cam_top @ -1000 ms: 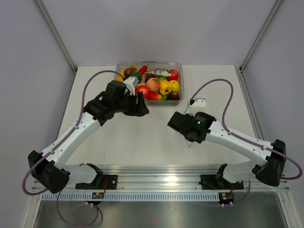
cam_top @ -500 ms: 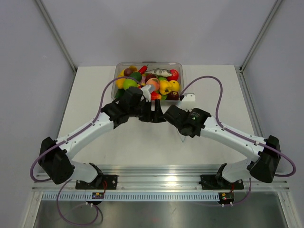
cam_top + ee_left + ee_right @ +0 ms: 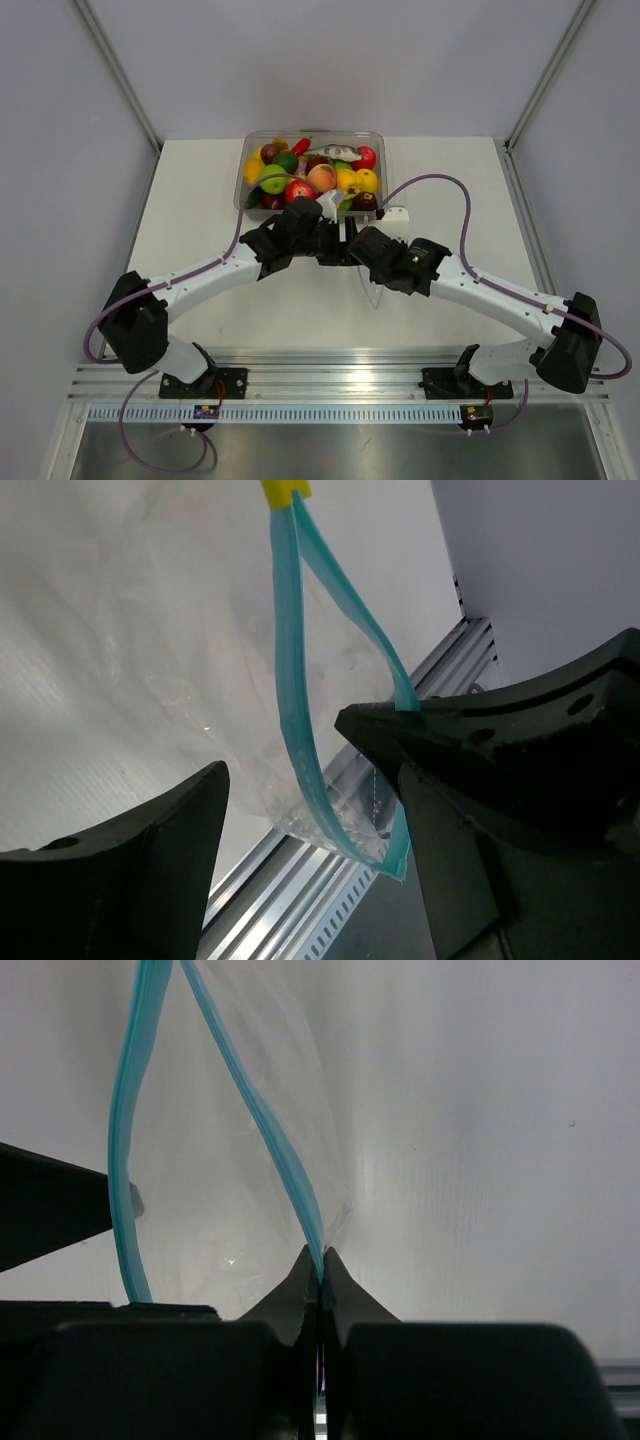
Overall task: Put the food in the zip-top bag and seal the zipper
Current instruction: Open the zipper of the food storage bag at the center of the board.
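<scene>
The food (image 3: 322, 177), glossy toy fruits with a green apple (image 3: 272, 177) and a red round fruit (image 3: 300, 190), lies in the clear tub at the back. My right gripper (image 3: 321, 1260) (image 3: 358, 245) is shut on one lip of the teal zipper (image 3: 262, 1120), and the clear zip-top bag (image 3: 220, 1190) (image 3: 374, 290) hangs from it with its mouth parted. My left gripper (image 3: 310, 780) (image 3: 340, 247) is open right against the right one. The zipper's other teal lip (image 3: 290, 680) runs between its fingers, unpinched. No food shows inside the bag (image 3: 150, 630).
The rigid clear tub (image 3: 380, 150) stands at the table's back, just behind both grippers. A yellow end piece (image 3: 283, 490) caps the zipper. The aluminium rail (image 3: 330, 355) runs along the near edge. Purple cables loop over both arms.
My left gripper swung right from the tub's front edge to meet the right gripper. The right gripper moved left and slightly back, carrying the bag.
</scene>
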`<state>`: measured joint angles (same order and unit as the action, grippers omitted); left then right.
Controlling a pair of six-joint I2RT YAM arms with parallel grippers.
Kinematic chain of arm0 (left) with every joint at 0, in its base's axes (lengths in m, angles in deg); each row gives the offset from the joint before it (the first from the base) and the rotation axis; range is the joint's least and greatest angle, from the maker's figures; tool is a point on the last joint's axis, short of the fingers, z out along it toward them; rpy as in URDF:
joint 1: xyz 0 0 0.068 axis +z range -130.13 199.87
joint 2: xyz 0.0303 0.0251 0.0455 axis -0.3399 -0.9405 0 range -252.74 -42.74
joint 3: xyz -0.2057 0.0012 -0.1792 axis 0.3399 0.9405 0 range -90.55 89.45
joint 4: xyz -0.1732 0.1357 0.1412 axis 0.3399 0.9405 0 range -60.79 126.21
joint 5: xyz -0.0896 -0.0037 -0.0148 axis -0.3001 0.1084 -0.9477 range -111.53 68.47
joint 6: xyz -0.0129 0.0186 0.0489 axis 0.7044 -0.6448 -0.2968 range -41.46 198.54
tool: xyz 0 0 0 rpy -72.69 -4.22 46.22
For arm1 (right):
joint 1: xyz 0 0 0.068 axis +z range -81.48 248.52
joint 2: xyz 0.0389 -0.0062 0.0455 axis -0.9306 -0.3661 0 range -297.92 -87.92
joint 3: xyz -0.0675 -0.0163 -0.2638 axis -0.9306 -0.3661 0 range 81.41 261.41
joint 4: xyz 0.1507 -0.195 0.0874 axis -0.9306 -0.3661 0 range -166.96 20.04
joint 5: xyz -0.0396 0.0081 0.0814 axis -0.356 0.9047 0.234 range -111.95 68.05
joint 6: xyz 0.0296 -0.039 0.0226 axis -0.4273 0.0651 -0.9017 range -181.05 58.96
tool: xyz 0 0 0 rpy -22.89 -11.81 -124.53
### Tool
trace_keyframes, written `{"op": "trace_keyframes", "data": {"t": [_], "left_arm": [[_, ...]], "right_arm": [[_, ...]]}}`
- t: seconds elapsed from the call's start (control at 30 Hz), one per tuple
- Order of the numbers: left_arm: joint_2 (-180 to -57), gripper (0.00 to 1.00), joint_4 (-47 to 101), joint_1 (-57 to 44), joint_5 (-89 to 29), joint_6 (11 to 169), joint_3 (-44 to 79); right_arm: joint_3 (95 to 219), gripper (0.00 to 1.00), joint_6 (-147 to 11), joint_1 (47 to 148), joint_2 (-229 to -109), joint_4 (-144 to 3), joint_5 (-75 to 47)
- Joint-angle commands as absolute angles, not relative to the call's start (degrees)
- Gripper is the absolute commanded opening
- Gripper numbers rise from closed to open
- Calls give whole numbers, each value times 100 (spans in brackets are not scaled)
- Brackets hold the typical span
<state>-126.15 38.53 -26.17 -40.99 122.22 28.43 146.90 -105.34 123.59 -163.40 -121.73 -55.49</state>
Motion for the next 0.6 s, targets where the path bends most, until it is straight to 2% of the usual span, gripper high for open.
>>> {"op": "trace_keyframes", "data": {"t": [0.0,0.03,0.13,0.17,0.2,0.23,0.27,0.33,0.4,0.57], "left_arm": [[-12860,72,3439,-2724,-3965,12354,2626],[-12913,71,3640,-2768,-3859,12250,2547],[-13185,51,4105,-2838,-3630,12100,2283],[-13229,32,4168,-2847,-3630,12082,2257],[-13265,18,4195,-2847,-3656,12073,2274],[-13282,6,4239,-2847,-3673,12038,2309],[-13274,0,4257,-2856,-3682,12020,2326],[-13169,0,4196,-2847,-3796,11915,2484],[-13089,0,4160,-2847,-3945,11827,2625],[-13080,0,4301,-2847,-4192,11616,2661]], "right_arm": [[14662,0,-10648,12337,-16192,-11944,-5377],[14662,0,-10683,12337,-16166,-11953,-5377],[14619,0,-10745,12337,-16052,-12032,-5420],[14601,0,-10780,12337,-16025,-12093,-5464],[14557,0,-10798,12328,-15990,-12146,-5508],[14540,0,-10859,12328,-15946,-12216,-5683],[14531,0,-10885,12337,-15937,-12434,-5771],[14522,0,-10956,12205,-15893,-12664,-5964],[14522,7,-10947,12056,-15841,-12875,-6044],[14609,11,-10886,11897,-15586,-13060,-6238]]}}
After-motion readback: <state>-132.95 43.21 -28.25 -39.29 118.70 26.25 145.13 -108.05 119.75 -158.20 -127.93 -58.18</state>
